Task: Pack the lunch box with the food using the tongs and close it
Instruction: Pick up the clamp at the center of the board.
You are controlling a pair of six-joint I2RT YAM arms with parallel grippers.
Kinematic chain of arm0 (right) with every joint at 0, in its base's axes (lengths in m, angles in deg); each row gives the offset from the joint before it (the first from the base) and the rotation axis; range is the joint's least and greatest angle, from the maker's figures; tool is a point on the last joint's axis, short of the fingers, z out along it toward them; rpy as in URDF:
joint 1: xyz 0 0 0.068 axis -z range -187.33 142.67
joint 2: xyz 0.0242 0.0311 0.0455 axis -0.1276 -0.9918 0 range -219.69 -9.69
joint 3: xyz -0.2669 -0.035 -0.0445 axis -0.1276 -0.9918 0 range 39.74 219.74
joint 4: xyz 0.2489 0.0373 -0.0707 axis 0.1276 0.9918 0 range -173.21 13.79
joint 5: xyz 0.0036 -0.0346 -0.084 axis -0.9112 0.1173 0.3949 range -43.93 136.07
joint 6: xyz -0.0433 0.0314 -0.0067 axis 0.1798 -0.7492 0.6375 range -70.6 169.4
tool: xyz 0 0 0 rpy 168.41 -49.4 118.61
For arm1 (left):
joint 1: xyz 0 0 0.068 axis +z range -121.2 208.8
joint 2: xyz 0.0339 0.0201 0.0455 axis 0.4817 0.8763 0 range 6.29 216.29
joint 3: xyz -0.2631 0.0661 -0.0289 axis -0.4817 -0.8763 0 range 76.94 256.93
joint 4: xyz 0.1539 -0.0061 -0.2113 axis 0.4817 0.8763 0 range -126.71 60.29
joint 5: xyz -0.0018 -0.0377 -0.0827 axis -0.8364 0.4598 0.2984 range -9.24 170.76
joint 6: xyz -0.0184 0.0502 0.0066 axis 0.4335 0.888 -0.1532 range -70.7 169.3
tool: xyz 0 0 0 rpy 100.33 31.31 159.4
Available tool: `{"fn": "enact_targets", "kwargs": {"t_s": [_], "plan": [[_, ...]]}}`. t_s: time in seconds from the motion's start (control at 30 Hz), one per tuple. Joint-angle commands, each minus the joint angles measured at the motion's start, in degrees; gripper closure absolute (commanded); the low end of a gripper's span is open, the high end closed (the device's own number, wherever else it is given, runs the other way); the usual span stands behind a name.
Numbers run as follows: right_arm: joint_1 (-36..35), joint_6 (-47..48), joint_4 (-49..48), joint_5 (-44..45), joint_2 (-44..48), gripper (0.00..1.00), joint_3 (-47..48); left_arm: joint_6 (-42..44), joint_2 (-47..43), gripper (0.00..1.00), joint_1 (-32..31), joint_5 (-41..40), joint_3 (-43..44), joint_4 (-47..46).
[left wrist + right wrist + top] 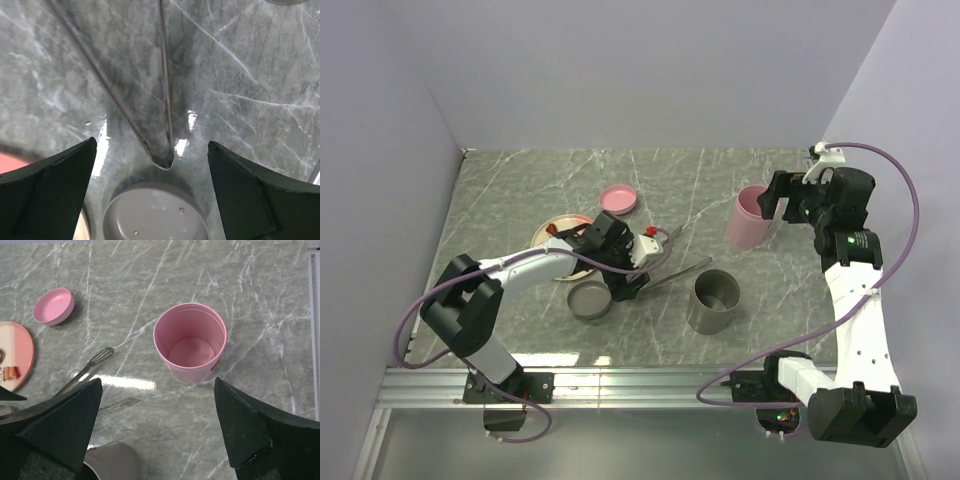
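Left pincer (151, 150): apart, over hinge of tongs (166, 100).
Right pincer (158, 382): apart (above a cup (190, 340)).
Tongs: flat on table (250, 75); food (11, 372) at their nine o'clock.
Risk: I fear thin arms slipping my grip.

From above, the left arm (535, 265) hides most of the plate (548, 230) from you, along with the joined end of the tongs (685, 270). In your left wrist view, the grey lid (155, 215) is cut off at 6 o'clock. In your right wrist view, the food (11, 372) at 9 o'clock is too small to identify.
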Motion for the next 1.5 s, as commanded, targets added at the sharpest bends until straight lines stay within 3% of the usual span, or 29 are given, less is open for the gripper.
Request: {"fn": "enact_targets", "kwargs": {"t_s": [0.0, 0.43, 1.47], "plan": [[1.0, -1.6, -0.9, -1.4, 1.0, 0.00, 0.0, -1.8, 0.9, 0.01, -1.7, -1.7, 2.6, -2.5], [1.8, -2.3, -2.0, -2.7, 1.3, 0.00, -1.0, -9.0, 7.4, 0.03, -5.6, -11.3, 3.6, -8.5], [2.6, -1.9, -1.5, -2.8, 0.8, 0.00, -0.3, -16.6, 21.2, 0.11, -7.8, -13.6, 12.5, -12.7]]}}
